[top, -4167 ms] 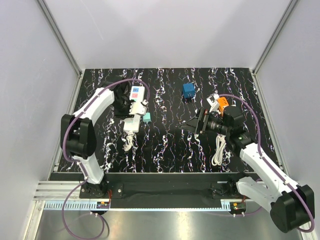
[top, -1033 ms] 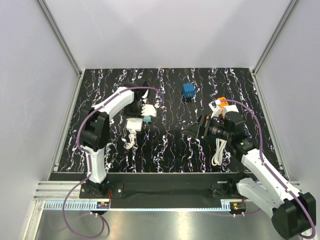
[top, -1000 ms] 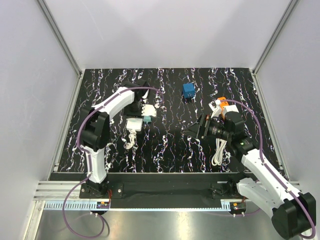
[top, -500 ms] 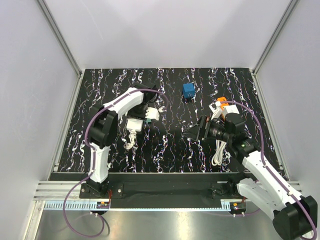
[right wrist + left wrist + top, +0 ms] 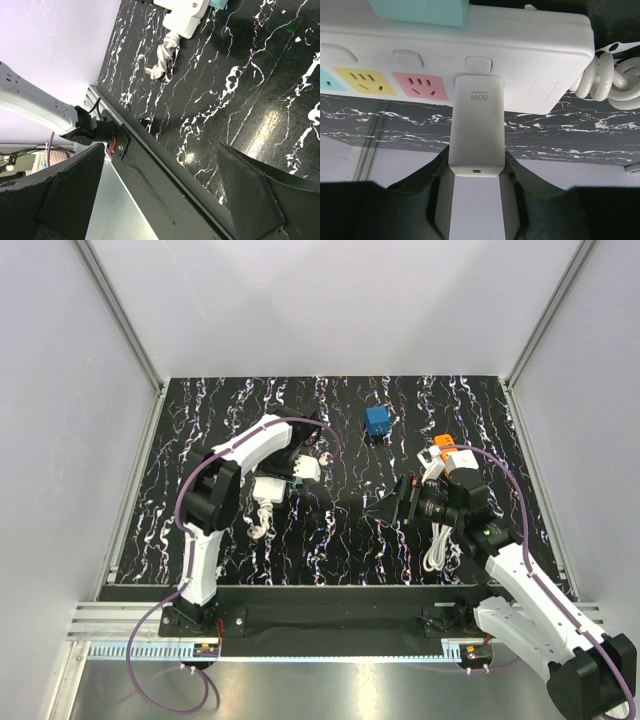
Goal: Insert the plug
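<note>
Compared with the top view of 4.2 s ago, the left arm has swung its elbow in toward the middle of the tabletop. The left hand has turned, but its fingers stay at much the same spot on the power strip. The strip's far end, whose coloured sockets lay open to that view then, is now covered by the arm. The right hand has barely shifted, and the blue box stands where it stood.

The left wrist view shows the left hand clamped on a white charger marked 80W, one finger on each long side. The charger's long axis runs straight from the hand to the face of the power strip, square to the strip's length. Its leading end meets the strip beside the pink socket and just under a small button. Whether its pins are fully home cannot be told. A teal block stands on the table beside the strip, and the strip's coiled cable lies at the end nearest the charger.

The right hand has its fingers spread wide with nothing between them, well apart from the strip.
</note>
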Motion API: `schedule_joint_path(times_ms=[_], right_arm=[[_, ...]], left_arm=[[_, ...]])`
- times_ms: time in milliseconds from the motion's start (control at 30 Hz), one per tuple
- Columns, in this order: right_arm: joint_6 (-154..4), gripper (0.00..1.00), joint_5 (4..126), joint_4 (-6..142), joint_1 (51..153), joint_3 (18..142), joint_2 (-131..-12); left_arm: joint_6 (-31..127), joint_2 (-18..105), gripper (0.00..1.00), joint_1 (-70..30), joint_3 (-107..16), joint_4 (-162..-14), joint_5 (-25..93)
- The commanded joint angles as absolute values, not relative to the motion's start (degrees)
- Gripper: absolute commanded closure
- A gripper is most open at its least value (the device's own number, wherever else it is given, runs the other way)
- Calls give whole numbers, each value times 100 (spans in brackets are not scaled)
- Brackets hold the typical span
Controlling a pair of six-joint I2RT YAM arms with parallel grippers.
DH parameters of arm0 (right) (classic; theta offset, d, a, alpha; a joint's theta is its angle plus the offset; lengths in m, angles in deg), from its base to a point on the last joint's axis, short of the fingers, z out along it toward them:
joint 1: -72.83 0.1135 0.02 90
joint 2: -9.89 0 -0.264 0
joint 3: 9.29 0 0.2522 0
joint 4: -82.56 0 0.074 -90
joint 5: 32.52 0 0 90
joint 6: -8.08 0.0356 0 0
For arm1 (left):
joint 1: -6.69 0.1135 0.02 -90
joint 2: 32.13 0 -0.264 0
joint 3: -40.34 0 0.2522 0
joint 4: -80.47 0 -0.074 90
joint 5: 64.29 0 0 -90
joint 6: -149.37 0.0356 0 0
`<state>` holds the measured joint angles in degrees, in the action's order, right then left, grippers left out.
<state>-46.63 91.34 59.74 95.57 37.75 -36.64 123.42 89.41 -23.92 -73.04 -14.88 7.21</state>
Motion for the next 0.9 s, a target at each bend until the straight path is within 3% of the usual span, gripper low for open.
schedule_joint_path(times_ms=[0, 233, 300, 467, 533, 700, 733, 867], right_arm=[[-4756, 0, 9035, 6019, 9612, 3936, -3555], [-4624, 0, 9035, 5931, 9612, 3971, -3415], [-4615, 0, 9026, 5870, 9612, 3980, -3336], [-4606, 0, 8965, 5677, 9612, 4006, -3116], [-4624, 0, 8938, 5606, 9612, 4041, -3072], [-4606, 0, 8868, 5509, 9621, 4103, -3072], [-4598, 0, 8859, 5509, 9612, 4138, -3098], [-4553, 0, 8781, 5421, 9612, 4208, -3098]], left_arm=[[12107, 9233, 79, -2504, -7089, -1854, 1895], [11861, 8961, 66, -2477, -7142, -1827, 2017], [11817, 8925, 51, -2460, -7212, -1810, 2070], [11799, 8811, 47, -2416, -7283, -1766, 2061], [11799, 8758, 35, -2381, -7318, -1739, 2018], [11817, 8513, 32, -2337, -7397, -1739, 2079], [11817, 8468, 1, -2328, -7423, -1748, 2114], [11826, 8170, 1, -2328, -7564, -1844, 2421]])
